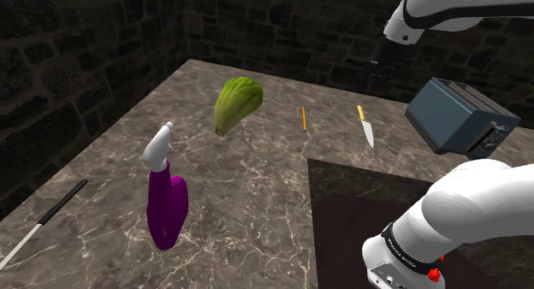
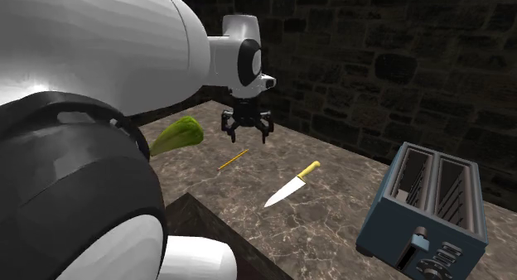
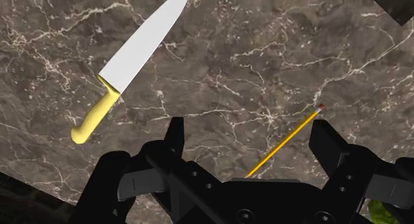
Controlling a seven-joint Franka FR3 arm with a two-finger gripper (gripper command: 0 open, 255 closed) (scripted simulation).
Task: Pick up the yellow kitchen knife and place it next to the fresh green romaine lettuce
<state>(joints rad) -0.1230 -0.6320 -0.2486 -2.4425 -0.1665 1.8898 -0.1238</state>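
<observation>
One claw (image 3: 251,130) agape, empty | knife (image 3: 136,57) tip cropped | lettuce (image 2: 178,136) partly behind arm (image 2: 91,88)

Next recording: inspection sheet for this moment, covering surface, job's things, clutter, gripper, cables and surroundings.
Surface: dark veined marble counter.
Job's things: knife with a yellow handle lies flat, not gripped. The green lettuce lies apart from it.
Clutter: pencil between knife and lettuce; toaster; purple spray bottle; black-handled knife near the counter's edge.
Gripper: gripper is open above the counter and holds nothing. The pencil lies below it, and the knife is off to one side.
Cables: nothing seen.
Surroundings: dark stone walls.
</observation>
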